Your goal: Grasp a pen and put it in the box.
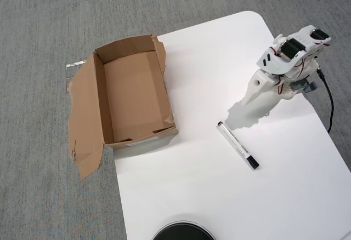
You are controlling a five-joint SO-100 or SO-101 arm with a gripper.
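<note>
The pen [237, 146], a slim white marker with a black cap at its lower right end, lies diagonally on the white table [219, 196]. The box [134, 95], open brown cardboard with ragged flaps folded out, stands empty at the table's left edge, partly over the carpet. My gripper [247, 100] hangs above the table up and to the right of the pen, tip pointing down-left. Its white fingers are closed into one wedge with nothing between them, and a clear gap separates the tip from the pen's upper end.
A black round object [182, 232] pokes in at the bottom edge. A black cable [330, 106] runs down the table's right side beside the arm's base. Grey carpet [44, 21] surrounds the table on the left and top.
</note>
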